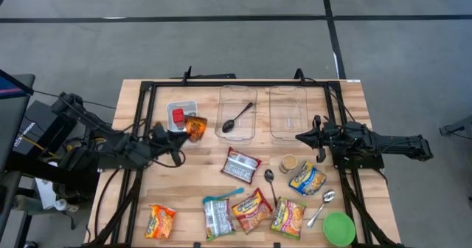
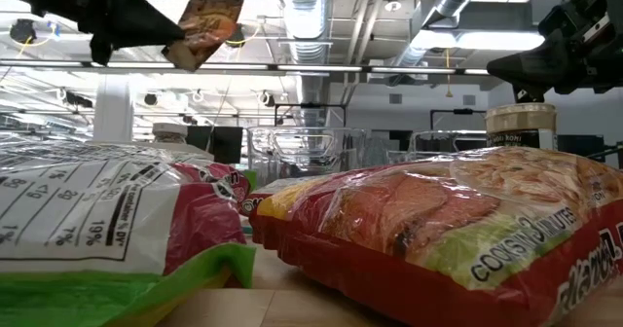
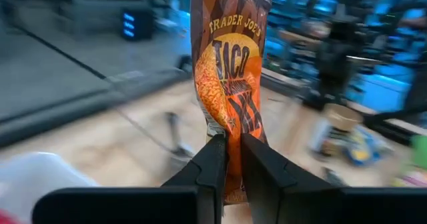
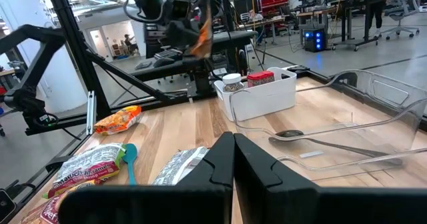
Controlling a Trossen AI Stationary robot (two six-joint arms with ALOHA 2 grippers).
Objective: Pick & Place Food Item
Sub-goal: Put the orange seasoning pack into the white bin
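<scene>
- Left gripper [image 3: 229,159] clamped nearly closed on the lower edge of an orange taco seasoning packet [image 3: 230,71], fingers pinching it from both sides.
- Packet standing upright above the fingertips in the left wrist view, bottom edge between them.
- Seen from above: packet [image 1: 195,128] lifted clear of the table, just beside the white bin [image 1: 181,108] with a red-lidded item inside, and left of the clear tray [image 1: 238,112] holding a black spoon [image 1: 237,118].
- Low view: packet [image 2: 202,30] hanging tilted in the air, well above the noodle packs on the table.
- Right gripper [image 4: 233,159] fully closed, holding nothing, hovering above the table's right side near the second clear tray [image 1: 287,110].
</scene>
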